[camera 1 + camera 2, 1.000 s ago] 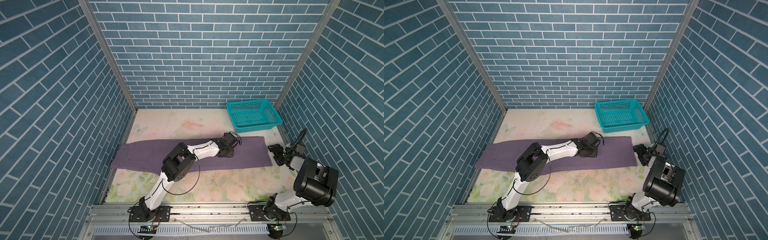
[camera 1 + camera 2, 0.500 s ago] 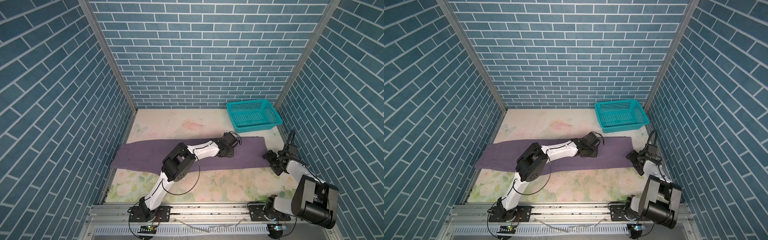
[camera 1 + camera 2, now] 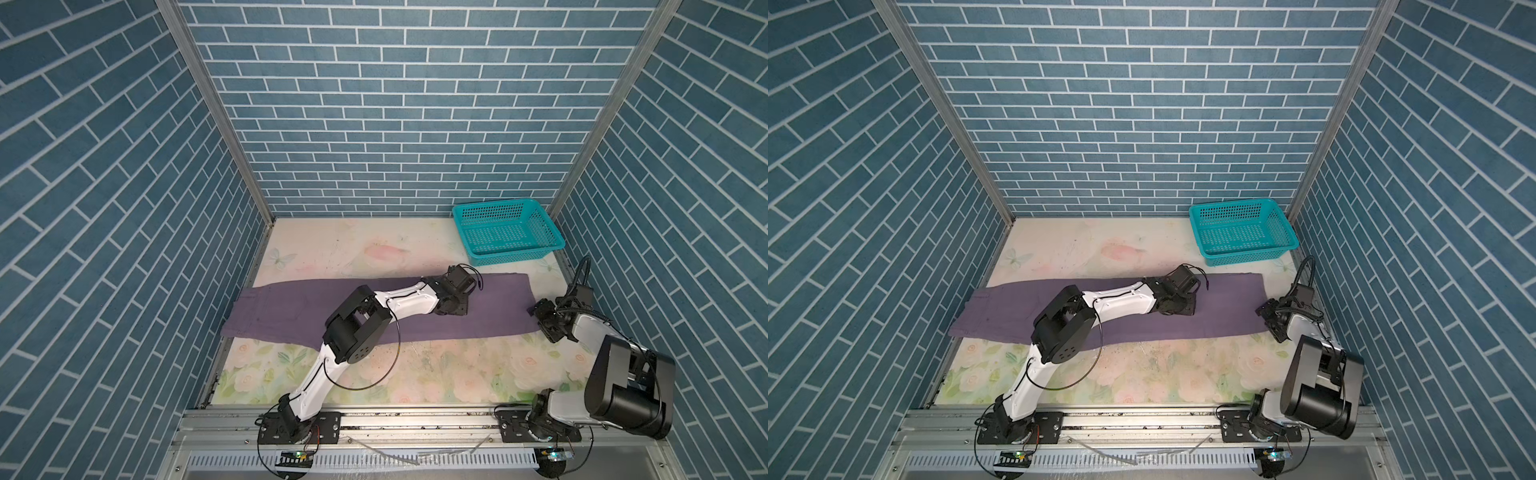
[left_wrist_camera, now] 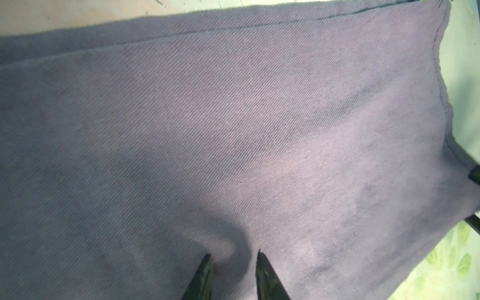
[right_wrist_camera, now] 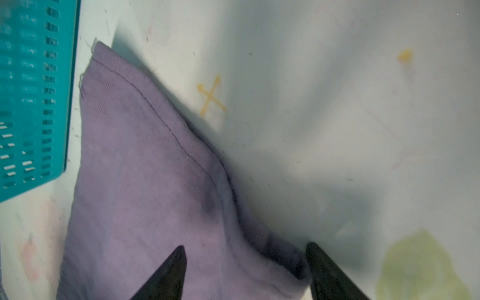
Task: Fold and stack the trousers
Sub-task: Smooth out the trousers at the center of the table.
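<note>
The muted-purple trousers lie flat, stretched left to right across the table in both top views. My left gripper presses down on their right half. In the left wrist view its jaws stand slightly apart on flat cloth, pinching nothing. My right gripper is at the right-hand hem. In the right wrist view the gripper is open, straddling the raised near corner of the hem.
A teal plastic basket stands at the back right, just beyond the hem's far corner. Blue brick-pattern walls close in three sides. A yellow X mark is on the floral mat beside the hem.
My right gripper has come in from the right wall to the trousers' hem and its jaws have narrowed around the cloth edge. The left arm has not moved.
</note>
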`<state>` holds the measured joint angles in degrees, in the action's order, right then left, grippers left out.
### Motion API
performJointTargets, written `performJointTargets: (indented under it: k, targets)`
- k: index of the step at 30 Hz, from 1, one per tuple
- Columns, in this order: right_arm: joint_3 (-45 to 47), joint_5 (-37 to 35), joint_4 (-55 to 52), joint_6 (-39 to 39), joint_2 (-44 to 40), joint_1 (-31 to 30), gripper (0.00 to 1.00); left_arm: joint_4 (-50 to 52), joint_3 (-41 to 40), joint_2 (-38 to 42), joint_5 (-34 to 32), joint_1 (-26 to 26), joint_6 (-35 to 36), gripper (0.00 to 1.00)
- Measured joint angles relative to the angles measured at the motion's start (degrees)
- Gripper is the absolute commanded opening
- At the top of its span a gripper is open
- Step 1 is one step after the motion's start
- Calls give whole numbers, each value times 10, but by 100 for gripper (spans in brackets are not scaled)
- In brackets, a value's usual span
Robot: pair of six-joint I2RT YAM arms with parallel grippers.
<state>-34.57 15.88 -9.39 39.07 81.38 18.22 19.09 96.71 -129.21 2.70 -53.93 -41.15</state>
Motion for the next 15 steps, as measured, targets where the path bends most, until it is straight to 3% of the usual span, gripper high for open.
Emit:
performJointTargets:
  k: [3,9,15]
  targets:
    - [-4,20,40,15,25,-1,50,-1,-1,0,0,0,0,31]
    - [0,51,84,36,56,-2,0,-2,-1,0,2,0,1,30]
    - [1,59,63,45,44,-3,0,-1,-1,0,2,0,3,30]
